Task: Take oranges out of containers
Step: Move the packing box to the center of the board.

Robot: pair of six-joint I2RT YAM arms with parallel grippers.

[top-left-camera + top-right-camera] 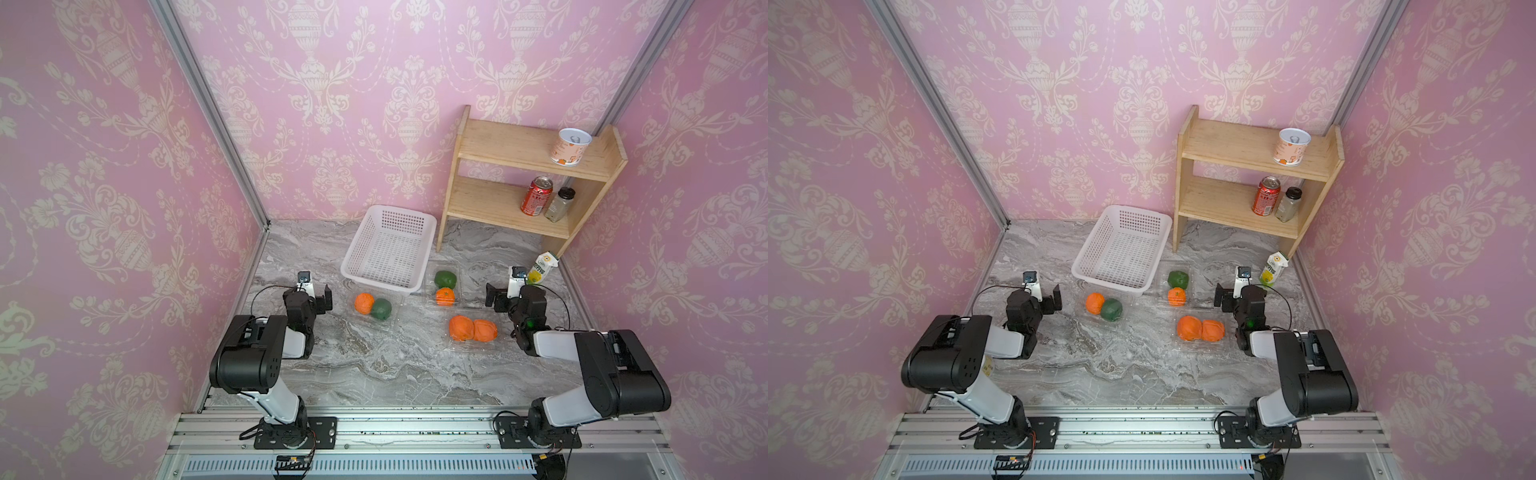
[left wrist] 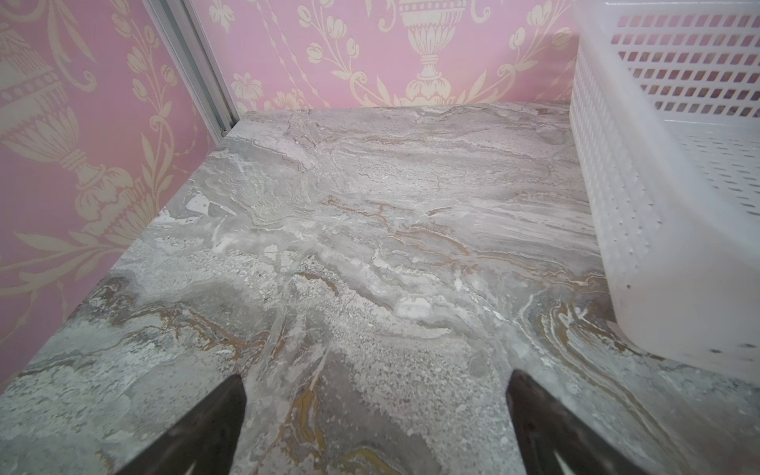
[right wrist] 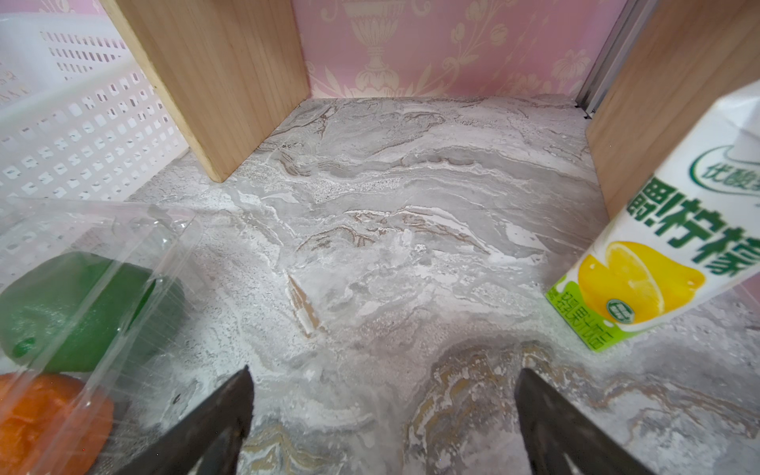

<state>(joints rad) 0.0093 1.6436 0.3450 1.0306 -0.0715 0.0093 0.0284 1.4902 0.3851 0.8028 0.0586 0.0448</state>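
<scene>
The left gripper (image 2: 376, 380) hovers with its jaws spread wide and nothing between them, over the bare marble table (image 2: 370, 205), with the white basket (image 2: 617, 205) just to its right. The right gripper (image 3: 384, 372) is equally wide and empty, between a lemon carton (image 3: 658, 246) on its right and the far tray (image 3: 172, 230) on its left. That clear tray holds a green fruit (image 3: 82, 304) and the stem-marked orange (image 1: 445, 296). Nearer, the near tray (image 1: 473, 316) holds the orange pair (image 1: 462, 327), touching each other. Left of centre, the left tray (image 1: 397, 309), faint and perhaps tucked under the basket's near edge, holds the left orange (image 1: 364, 302) against a second green fruit (image 1: 381, 308).
</scene>
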